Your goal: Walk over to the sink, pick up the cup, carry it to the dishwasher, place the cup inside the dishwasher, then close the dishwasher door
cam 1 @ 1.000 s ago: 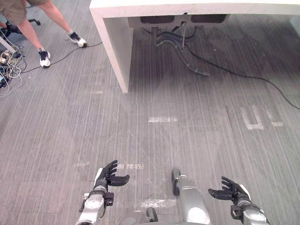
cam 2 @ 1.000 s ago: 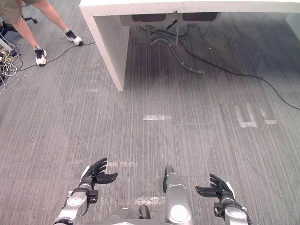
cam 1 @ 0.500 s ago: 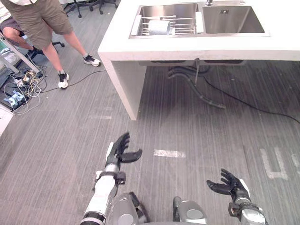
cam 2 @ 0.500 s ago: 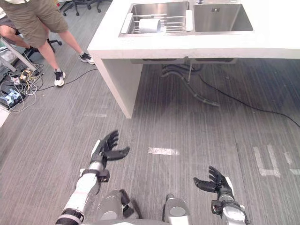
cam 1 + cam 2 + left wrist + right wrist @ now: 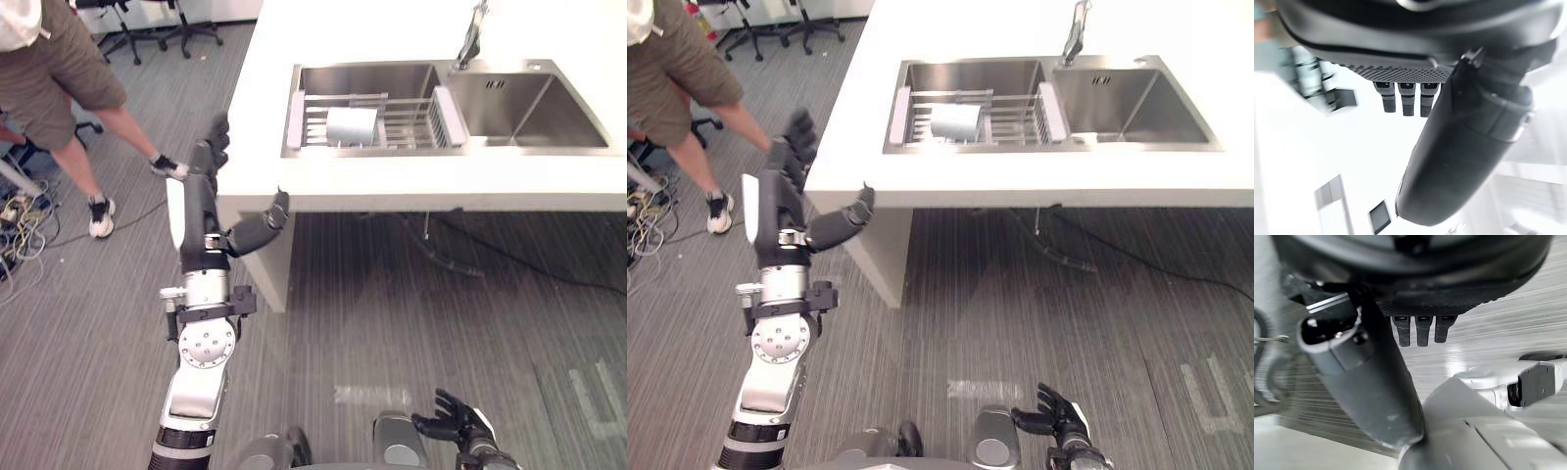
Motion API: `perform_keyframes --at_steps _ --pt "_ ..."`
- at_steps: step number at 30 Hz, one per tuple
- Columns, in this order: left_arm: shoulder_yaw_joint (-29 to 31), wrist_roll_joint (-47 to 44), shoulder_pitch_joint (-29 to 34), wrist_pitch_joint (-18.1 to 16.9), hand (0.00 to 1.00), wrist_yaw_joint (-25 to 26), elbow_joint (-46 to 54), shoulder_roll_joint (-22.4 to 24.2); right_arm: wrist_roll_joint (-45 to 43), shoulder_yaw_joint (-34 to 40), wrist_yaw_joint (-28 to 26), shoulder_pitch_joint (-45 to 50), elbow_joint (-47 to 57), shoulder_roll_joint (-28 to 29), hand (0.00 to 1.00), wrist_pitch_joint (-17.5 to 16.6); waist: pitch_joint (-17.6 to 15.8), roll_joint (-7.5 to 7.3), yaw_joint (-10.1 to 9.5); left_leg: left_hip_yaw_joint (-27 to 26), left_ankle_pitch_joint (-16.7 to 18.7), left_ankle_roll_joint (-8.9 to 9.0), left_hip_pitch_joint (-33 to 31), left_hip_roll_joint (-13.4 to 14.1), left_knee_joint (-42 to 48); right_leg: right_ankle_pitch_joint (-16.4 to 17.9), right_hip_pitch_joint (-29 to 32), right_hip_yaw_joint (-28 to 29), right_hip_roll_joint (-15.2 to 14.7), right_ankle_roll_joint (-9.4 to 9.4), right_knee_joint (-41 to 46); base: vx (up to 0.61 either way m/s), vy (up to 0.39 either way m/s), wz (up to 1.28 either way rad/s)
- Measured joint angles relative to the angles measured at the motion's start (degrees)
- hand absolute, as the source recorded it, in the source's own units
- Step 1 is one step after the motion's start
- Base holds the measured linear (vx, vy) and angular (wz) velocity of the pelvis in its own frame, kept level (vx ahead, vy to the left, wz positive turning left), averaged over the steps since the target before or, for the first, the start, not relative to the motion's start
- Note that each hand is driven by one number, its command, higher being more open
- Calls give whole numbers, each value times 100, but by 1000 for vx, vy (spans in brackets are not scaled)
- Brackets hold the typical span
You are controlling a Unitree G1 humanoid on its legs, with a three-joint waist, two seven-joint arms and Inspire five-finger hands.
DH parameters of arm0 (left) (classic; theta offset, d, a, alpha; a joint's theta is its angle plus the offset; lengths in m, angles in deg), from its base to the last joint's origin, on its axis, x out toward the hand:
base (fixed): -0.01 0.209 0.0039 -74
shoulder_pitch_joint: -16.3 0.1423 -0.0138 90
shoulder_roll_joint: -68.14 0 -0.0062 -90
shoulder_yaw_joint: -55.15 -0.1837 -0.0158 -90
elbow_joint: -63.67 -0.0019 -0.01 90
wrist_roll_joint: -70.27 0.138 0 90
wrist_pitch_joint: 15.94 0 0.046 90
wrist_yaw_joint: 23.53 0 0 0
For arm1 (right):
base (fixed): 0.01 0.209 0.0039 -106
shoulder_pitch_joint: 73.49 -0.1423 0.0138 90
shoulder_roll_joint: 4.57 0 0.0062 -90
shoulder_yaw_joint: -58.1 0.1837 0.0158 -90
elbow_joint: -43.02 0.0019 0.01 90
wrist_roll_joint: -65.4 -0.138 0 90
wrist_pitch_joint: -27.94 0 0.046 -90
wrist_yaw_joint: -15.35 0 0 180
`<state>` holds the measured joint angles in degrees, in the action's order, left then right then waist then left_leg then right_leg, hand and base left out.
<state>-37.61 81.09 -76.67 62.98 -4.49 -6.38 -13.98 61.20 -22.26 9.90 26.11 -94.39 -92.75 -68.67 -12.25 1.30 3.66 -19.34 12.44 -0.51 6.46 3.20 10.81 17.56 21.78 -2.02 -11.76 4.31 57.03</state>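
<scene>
Grey floor (image 5: 411, 323): striped carpet runs under and around the surface in front of you.
White surface (image 5: 343, 29): it fills the upper part of your head views, with its near left corner toward you.
Steel sink (image 5: 534, 108): two basins are set in the surface, with a faucet (image 5: 471, 34) behind the divide.
Person (image 5: 59, 69): stands on the floor off to your left.
Left hand (image 5: 196, 208): you see it held up by the surface's near left corner, fingers straight and together, thumb spread aside, holding nothing.
Wire rack (image 5: 407, 122): sits in the left basin.
Cup (image 5: 351, 126): your target lies on its side in the rack, well apart from both hands.
Right hand (image 5: 458, 429): low over the floor, fingers loosely spread, empty.
</scene>
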Motion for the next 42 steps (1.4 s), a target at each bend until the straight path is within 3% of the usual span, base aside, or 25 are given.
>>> perform_keyframes --at_steps 2,4,5,6,8,10,11,12,14,15,17,19,20,22,28,36,42 --pt "-17 85 -38 2 90 3 -50 -58 5 -61 -6 -50 109 -58 90 -9 -23 60 73 -102 15 47 228 200 -62 -56 451 -39 241 -31 -1022 452 -220 -15" --pt "-71 242 -208 -2 90 -5 -212 -157 9 -136 -38 14 166 -88 90 -28 -2 21 222 -56 205 366 400 326 8 -629 560 109 432 -49 -2550 480 -289 26" --pt "-187 380 -431 -5 90 -43 -495 -195 9 -163 -72 118 120 -207 90 -21 -31 78 322 87 411 691 542 410 149 -1659 401 158 496 -375 -2906 638 -342 27" --pt "-319 498 -633 97 90 -104 -758 -219 15 -142 -68 79 47 -389 90 21 -15 360 301 207 382 756 529 593 237 -1469 415 94 653 -428 -2677 534 -276 20" --pt "-602 642 -1155 207 90 -244 -1121 -312 42 -20 -76 170 124 -411 90 76 -55 324 320 330 17 867 508 592 630 -1076 346 21 511 -571 -2211 462 -272 25" --pt "-884 729 -1477 250 90 -426 -1201 -318 50 -2 -111 366 321 -411 90 104 -76 319 359 467 -386 983 315 808 1570 -791 -107 -170 463 -631 -2220 385 -250 40" --pt "-1036 734 -1647 241 90 -514 -1197 -349 45 -12 -152 508 520 -391 90 111 -103 289 338 503 -871 1022 19 1060 2525 -639 -494 -263 488 -687 -2367 239 -167 20" --pt "-1163 738 -1810 236 90 -556 -1181 -430 27 -41 -176 637 766 -389 90 112 -141 228 305 451 -998 1011 -271 1303 3397 -534 -847 -337 501 -757 -2498 197 -138 14" --pt "-1365 775 -2097 192 90 -574 -1086 -552 -26 -89 -159 746 1089 -400 90 96 -120 233 247 131 -811 835 -712 1489 3951 -376 -1172 -401 495 -872 -2677 128 -77 8" --pt "-1454 914 -2304 115 90 -624 -1002 -579 -43 -111 -169 743 1223 -417 90 93 -119 232 214 -157 -697 729 -934 1509 3742 -353 -1282 -436 467 -866 -2766 104 -43 11" --pt "-1626 1061 -2586 34 90 -692 -919 -648 -48 -116 -209 717 1314 -389 90 89 -115 230 155 -482 -621 636 -1141 1457 3141 -323 -1317 -465 437 -849 -2807 119 20 14" --pt "-1883 1240 -2877 -62 90 -835 -942 -738 -69 -115 -218 683 1328 -375 90 87 -92 225 145 -770 -918 464 -1188 1124 1712 -243 -1313 -495 324 -688 -2709 192 99 21" --pt "-2015 1372 -2980 -104 90 -902 -1047 -802 -69 -116 -218 687 1294 -348 90 93 9 215 172 -840 -961 440 -1032 876 1152 -153 -1209 -461 193 -527 -2524 176 90 24" --pt "-2146 1533 -3125 -130 90 -977 -1399 -884 -68 -120 -235 646 1268 -331 90 96 56 208 196 -808 -961 440 -863 622 549 -132 -1111 -464 94 -461 -2500 141 69 18" --pt "-2431 1742 -3306 194 90 -1347 -2563 -1242 -68 -116 -201 559 1189 -165 90 85 51 195 219 -848 -1028 521 -447 345 -178 -121 -1120 -307 63 -418 -2413 52 41 -7" --pt "-2743 2009 -3416 49 90 -1559 -3213 -1665 -66 -116 -133 416 510 -165 90 84 67 200 415 -750 -1503 482 -289 50 -1093 -174 -1084 -401 15 -294 -2702 -44 9 8" --pt "-2743 2317 -3457 74 90 -1602 -3674 -2044 -64 -117 -97 245 242 -197 90 84 74 213 543 -733 -1536 450 -403 -25 -1260 -355 -959 -323 31 -195 -2934 30 55 -5"
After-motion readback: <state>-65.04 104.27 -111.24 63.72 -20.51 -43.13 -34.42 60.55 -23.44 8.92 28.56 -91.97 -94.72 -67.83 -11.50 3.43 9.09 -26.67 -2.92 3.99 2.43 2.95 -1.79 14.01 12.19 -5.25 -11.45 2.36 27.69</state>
